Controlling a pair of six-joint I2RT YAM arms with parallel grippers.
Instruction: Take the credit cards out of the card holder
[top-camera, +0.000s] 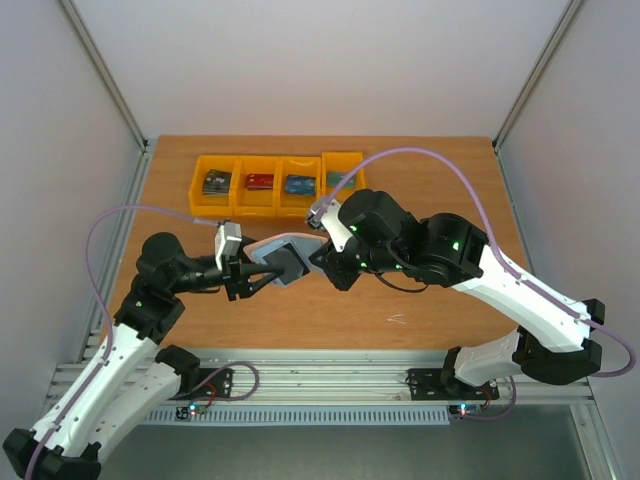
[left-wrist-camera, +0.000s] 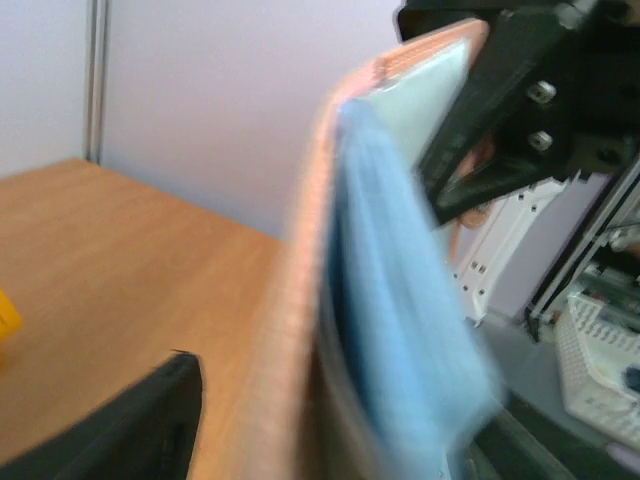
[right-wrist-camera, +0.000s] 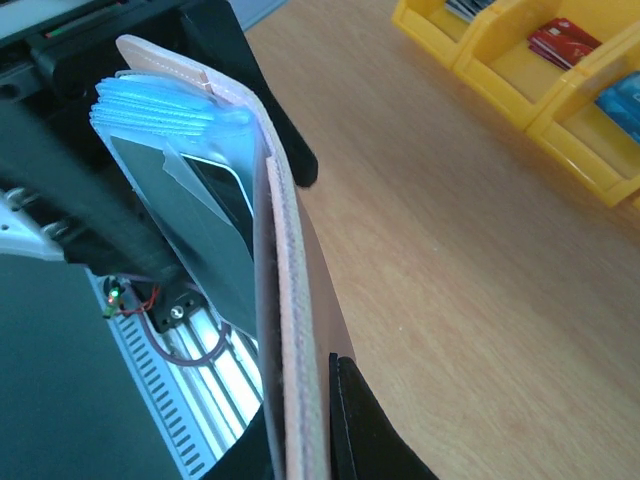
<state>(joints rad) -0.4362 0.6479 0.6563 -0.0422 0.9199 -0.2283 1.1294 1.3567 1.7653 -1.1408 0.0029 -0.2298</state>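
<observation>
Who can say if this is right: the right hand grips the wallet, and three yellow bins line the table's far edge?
Wrong count: the top view shows four yellow bins, not three. The right hand does grip the wallet, and the bins line the table's far edge.

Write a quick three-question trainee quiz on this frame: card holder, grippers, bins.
1. Which arm's gripper is clamped on the edge of the pinkish folding card holder with the light blue inside?
2. How many yellow plastic bins stand in the row at the far side of the brown wooden table? A) two B) four C) six
3. True or false: the card holder rests inside one of the bins.
Key: 1) the right gripper; 2) B; 3) false, it is held up above the table.
</observation>
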